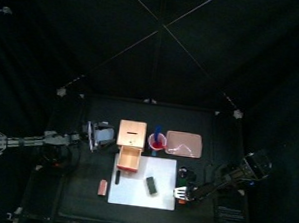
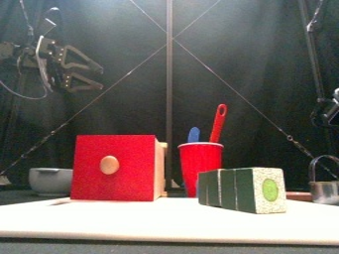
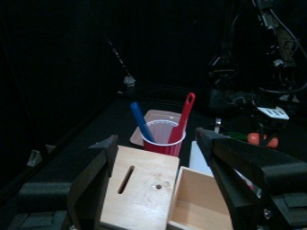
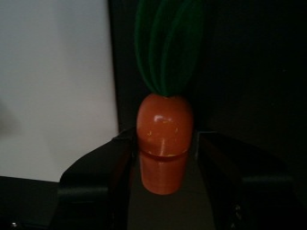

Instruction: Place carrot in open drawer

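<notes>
Closest to where I stood, the front edge of the table (image 2: 159,233) had a dark block with a green dot (image 2: 244,189) sitting on the white sheet, nothing to do with the job. The carrot (image 4: 163,148) was over on the right, low near the front right corner, clamped between the right gripper's (image 4: 163,175) jaws with its green top sticking out past them. So the grab looked done, or nearly; I couldn't tell if it was off the table yet.

Further back, the drawer (image 1: 129,161) was pulled out of the cabinet (image 1: 134,135) toward the front, red face plate (image 2: 115,168) and all, and I saw nothing in it. The carrot was well apart from it, so the whole carry and drop was left, I'd say.

The left gripper (image 3: 168,175) hung above the cabinet with jaws spread wide, holding nothing. To the right of the cabinet was a red cup (image 3: 167,137) with a blue and a red utensil in it.
</notes>
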`<state>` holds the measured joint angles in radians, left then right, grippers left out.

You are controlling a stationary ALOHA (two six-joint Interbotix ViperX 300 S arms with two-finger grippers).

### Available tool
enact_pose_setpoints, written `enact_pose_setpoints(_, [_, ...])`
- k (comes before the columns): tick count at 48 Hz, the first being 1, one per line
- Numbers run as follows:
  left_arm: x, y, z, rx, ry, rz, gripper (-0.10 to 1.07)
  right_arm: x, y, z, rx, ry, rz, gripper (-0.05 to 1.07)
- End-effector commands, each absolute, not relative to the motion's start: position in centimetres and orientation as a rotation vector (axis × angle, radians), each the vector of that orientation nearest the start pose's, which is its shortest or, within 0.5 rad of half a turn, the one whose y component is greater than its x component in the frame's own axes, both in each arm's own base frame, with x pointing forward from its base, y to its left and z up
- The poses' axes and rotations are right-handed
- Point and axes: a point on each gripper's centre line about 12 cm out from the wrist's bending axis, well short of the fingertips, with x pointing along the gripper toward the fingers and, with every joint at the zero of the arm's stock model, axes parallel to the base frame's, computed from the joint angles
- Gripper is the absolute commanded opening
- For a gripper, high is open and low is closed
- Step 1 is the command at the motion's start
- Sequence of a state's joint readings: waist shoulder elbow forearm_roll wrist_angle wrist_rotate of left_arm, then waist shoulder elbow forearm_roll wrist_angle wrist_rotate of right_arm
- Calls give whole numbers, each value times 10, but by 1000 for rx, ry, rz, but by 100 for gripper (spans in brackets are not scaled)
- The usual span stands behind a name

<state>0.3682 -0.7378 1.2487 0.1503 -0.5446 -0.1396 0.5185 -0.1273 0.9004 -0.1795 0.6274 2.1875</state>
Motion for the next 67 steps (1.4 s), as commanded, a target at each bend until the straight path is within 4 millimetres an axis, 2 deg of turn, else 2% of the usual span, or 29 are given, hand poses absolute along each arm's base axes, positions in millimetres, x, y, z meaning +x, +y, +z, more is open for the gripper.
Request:
enact_pose_setpoints(1, [213,72,252,1,-47,287,100,237,116,126,1301,1033,-977,78])
enact_pose_setpoints(11, [213,72,253,0,-49,288,100,250,105,168,1265,938,-871,78])
enact_pose_setpoints(22, [214,72,254,1,-54,288,100,262,66,214,1207,807,-850,77])
enact_pose_setpoints(33, [214,71,253,1,-50,284,100,295,40,247,1121,707,-723,77])
enact_pose_setpoints(47, [213,72,254,5,-53,289,100,357,9,265,993,621,-550,77])
enact_pose_setpoints(57, [213,72,254,5,-53,289,100,385,-9,273,880,648,-512,77])
enact_pose_setpoints(67, [213,72,252,4,-50,289,100,406,-22,277,782,727,-466,77])
